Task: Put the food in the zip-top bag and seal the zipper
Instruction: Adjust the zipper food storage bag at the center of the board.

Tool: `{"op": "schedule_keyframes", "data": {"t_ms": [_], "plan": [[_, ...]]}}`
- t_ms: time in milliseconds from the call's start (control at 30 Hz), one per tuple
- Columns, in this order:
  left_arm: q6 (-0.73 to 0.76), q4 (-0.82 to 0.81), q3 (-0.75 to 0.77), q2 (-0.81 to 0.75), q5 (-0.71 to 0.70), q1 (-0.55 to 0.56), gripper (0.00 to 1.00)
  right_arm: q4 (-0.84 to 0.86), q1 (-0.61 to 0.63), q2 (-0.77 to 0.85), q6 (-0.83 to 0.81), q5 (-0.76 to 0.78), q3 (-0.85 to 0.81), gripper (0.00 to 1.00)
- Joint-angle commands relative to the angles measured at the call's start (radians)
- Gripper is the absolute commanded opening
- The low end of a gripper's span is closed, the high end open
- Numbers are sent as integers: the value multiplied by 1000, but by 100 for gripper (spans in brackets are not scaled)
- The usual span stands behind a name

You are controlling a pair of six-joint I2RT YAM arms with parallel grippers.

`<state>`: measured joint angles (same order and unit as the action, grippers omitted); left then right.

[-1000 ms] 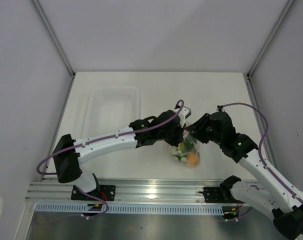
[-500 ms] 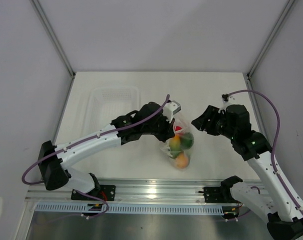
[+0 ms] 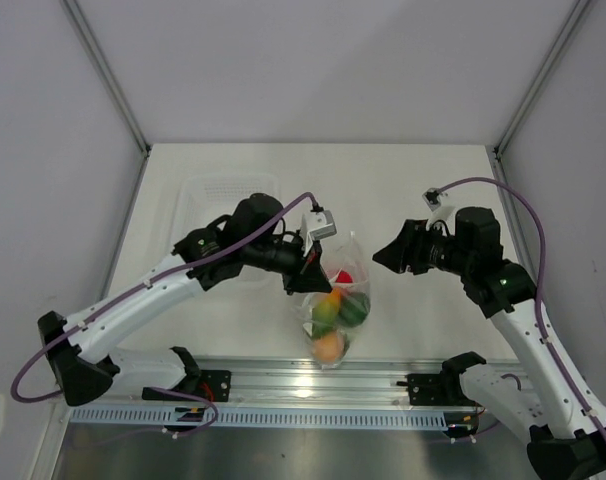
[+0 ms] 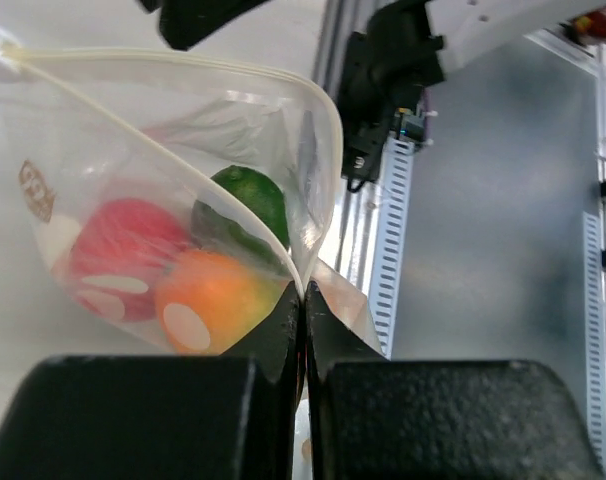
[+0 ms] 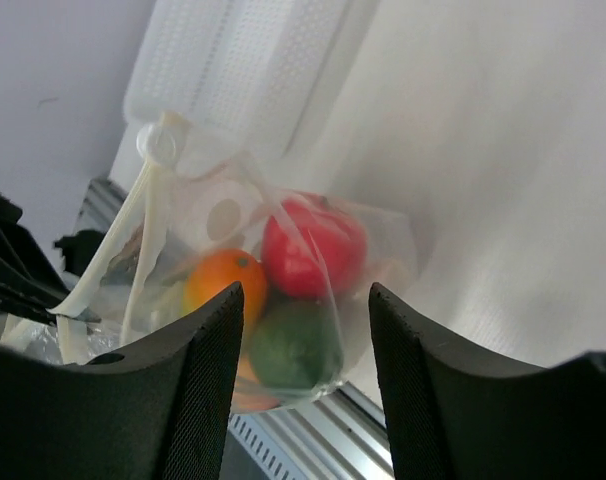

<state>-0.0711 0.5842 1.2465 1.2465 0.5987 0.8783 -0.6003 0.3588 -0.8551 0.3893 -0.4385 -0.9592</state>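
Over the table (image 3: 423, 180), beside the holey white tray (image 3: 208, 195), the left gripper (image 4: 301, 300) is pinching the see-through zip-top bag (image 4: 133, 150) by one end of its zipper (image 4: 183, 62), the right gripper (image 5: 305, 310) is hanging open nearby, red, green and orange toy food (image 5: 313, 245) is sitting inside, and the bag's tiny brown mark (image 4: 35, 190) is showing too blurry to read.

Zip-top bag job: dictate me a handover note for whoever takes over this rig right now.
Left gripper: shut, pinching the zip-top bag at its zipper; the bag hangs from it.
Right gripper: open, holding nothing, facing the bag but apart from it.
Food: in the bag; red, orange and green pieces show, the rest cannot be counted.
Done: loading, as far as can be seen.
Left: the zipper's two strips stand apart; press them shut along the whole edge.
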Motion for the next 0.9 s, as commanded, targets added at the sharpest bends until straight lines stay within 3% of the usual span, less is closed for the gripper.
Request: {"op": "schedule_keyframes", "data": {"t_ms": [0, 333, 500, 733, 867], "plan": [[95, 51, 36, -102, 153, -1, 0, 102, -37, 22, -64, -263, -3, 55], [117, 134, 53, -212, 335, -1, 0, 233, -52, 54, -41, -550, 22, 56], [93, 109, 41, -257, 404, -1, 1, 511, -31, 97, 141, -745, 105, 60], [80, 103, 44, -289, 461, -1, 1, 491, 147, 35, 57, -700, 56, 61], [79, 101, 41, -300, 484, -1, 1, 519, 167, 11, 20, -669, 50, 63]]}}
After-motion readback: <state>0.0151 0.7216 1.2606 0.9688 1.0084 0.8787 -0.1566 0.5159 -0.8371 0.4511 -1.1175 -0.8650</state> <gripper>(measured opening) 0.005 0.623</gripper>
